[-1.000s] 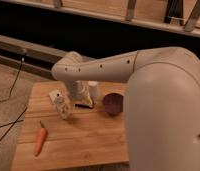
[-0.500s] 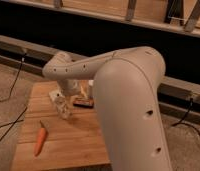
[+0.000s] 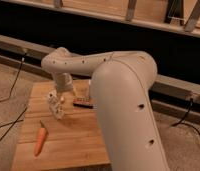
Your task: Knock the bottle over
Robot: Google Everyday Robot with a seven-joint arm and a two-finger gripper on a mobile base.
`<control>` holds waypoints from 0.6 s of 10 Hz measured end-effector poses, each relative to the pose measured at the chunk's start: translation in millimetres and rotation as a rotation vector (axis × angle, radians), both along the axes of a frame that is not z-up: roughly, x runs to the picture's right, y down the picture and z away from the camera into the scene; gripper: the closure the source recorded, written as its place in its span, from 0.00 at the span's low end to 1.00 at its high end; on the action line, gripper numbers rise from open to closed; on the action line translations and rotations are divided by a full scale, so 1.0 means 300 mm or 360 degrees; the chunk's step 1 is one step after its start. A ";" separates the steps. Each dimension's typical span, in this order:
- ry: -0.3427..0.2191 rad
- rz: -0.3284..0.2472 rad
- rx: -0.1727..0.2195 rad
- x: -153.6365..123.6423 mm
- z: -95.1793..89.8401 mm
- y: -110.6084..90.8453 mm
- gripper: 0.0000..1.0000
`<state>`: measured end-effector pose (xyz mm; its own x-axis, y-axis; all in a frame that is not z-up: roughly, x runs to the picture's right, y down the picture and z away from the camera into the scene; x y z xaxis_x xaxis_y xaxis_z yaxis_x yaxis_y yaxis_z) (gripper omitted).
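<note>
Hand (image 3: 63, 95) hangs at the end of the white arm (image 3: 124, 95), low over the back-left part of the wooden counter (image 3: 68, 152). The arm rises as a thick pale mass from the lower right, reaches up and left to a rounded joint, then bends straight down to the hand. Whether the hand is apart or together I cannot tell, since the wrist and the pale things under it run into one another.

Just under and slightly left of the hand sits the bottle (image 3: 56, 107), a small whitish shape on the counter near its left edge. It looks to be leaning and not straight up, though I cannot say so for certain. Nor can I tell whether the hand is touching it or only just beside it.

Right of the bottle, close to the arm, a dark flat packet (image 3: 83, 103) lies on the wood. A carrot (image 3: 39, 141) lies near the front-left corner, well apart from the bottle, with its green end pointing back toward it.

Off the counter, a cable (image 3: 15, 75) trails across the floor (image 3: 3, 82) on the left. A grey rail (image 3: 178, 85) runs along the dark wall behind.
</note>
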<state>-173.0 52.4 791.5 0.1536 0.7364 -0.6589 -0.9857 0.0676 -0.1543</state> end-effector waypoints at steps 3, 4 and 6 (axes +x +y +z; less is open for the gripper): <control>-0.0130 0.0111 -0.0157 0.021 -0.062 -0.009 0.35; -0.0134 0.0108 -0.0170 0.044 -0.063 -0.014 0.35; -0.0119 0.0069 -0.0150 0.079 -0.052 -0.034 0.35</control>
